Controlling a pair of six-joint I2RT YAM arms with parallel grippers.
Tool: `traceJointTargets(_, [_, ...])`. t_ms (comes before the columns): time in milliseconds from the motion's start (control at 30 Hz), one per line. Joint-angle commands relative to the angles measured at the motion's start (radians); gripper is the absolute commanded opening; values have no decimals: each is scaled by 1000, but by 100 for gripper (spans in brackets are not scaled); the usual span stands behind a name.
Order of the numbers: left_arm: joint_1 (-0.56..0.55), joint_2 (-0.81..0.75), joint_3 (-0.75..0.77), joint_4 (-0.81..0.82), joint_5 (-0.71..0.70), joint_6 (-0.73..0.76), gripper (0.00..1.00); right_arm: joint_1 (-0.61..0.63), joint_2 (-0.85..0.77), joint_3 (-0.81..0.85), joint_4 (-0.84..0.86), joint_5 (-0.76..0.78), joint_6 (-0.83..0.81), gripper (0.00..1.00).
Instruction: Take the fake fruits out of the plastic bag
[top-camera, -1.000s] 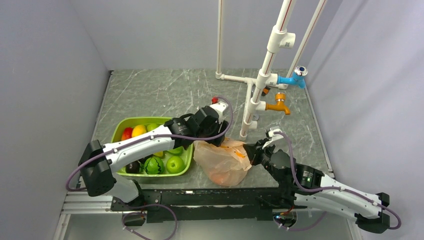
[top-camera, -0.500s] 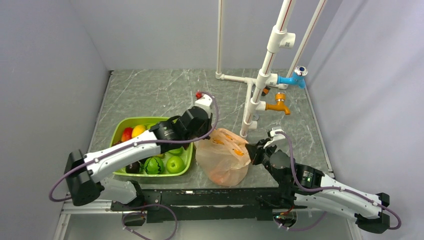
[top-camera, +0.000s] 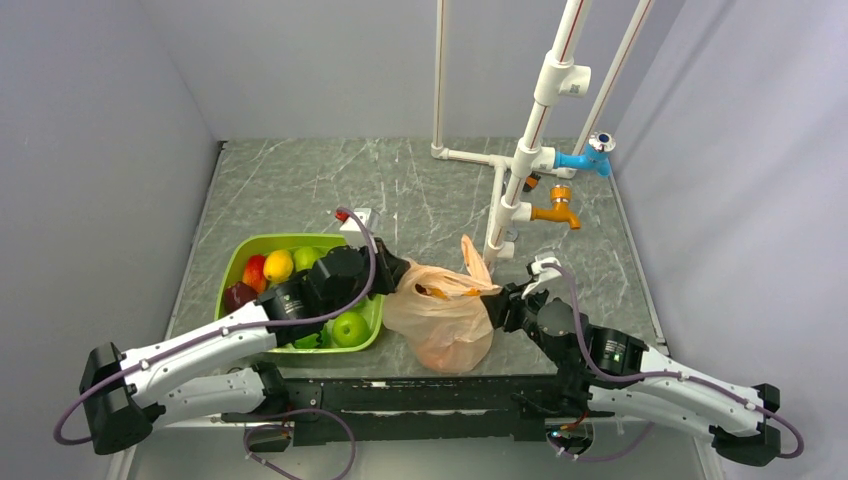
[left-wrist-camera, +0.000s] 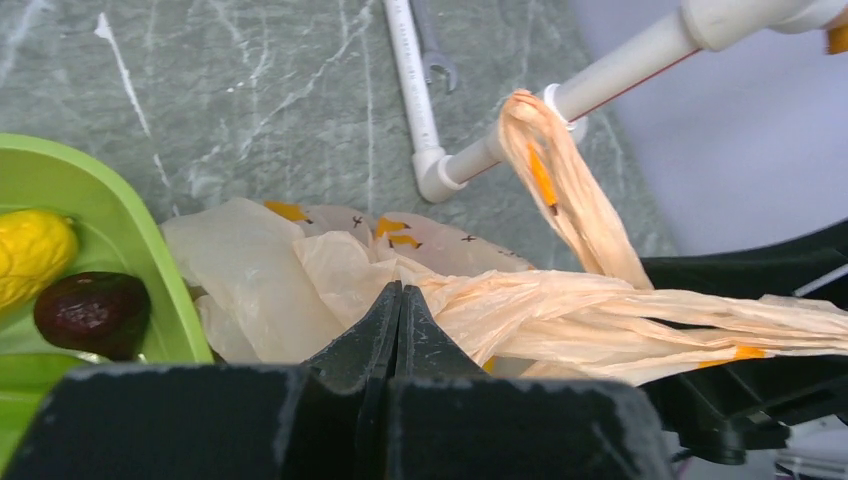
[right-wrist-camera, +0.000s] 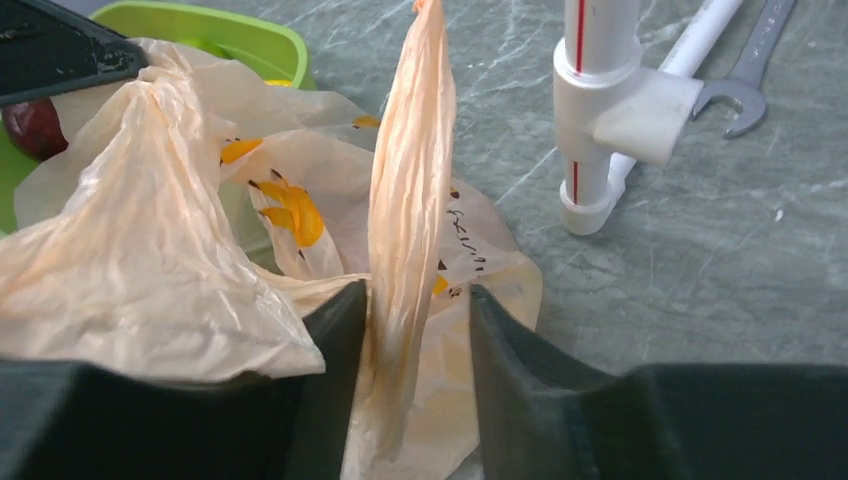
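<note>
Left arm shells (top-camera: 200, 345): you're looking at glossy white tubes, broken up by black joint housings.
Right arm shells (top-camera: 690, 388): the same white with black joints; you'll spot a small green light (top-camera: 617, 352).
Left mauve-grey cable (top-camera: 371, 255): thin, looping along your left arm.
Right mauve-grey cable (top-camera: 578, 300): its twin on your right arm.
Left gripper (left-wrist-camera: 400, 288): matt black, grainy, with wedge-tipped fingers.
Right gripper (right-wrist-camera: 413, 295): matt black, with flat inner faces.
White wrist block (top-camera: 357, 218): small, with a red-tipped plug.
</note>
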Motion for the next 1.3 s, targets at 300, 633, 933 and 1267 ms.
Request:
traceJointTargets(300, [7,-70,-38,81,86,-38,0,-1,219,177,125,33,-101,81])
traceJointTargets(633, [7,-107,-12,42,183,103,16,-13,333,148,251,79,-105,32])
traceJointTargets(933, [7,56,244,-74,318,393,86,-17,236,89,316,-39,-142,0])
traceJointTargets(1267, [7,286,394,-125,501,538,93,-16,207,96,286,-27,-111,0])
